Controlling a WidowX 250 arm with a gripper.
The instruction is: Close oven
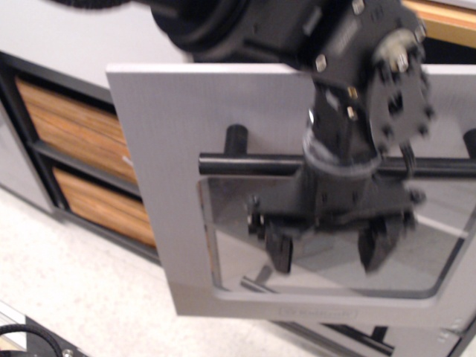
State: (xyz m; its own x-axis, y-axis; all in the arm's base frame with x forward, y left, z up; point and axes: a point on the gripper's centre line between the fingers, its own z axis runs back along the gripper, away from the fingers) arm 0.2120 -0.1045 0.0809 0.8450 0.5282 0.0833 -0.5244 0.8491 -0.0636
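We press on the oven (178, 186) door, which stands nearly upright yet looks short of shut (some swing is left, we judge). Our gripper (327, 249) hangs spread and empty before the window, just below the black handle (245, 163).

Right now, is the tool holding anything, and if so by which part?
Nothing is held. The tool hangs open in front of the oven door's window, its fingers below the black bar handle, not closed around it.
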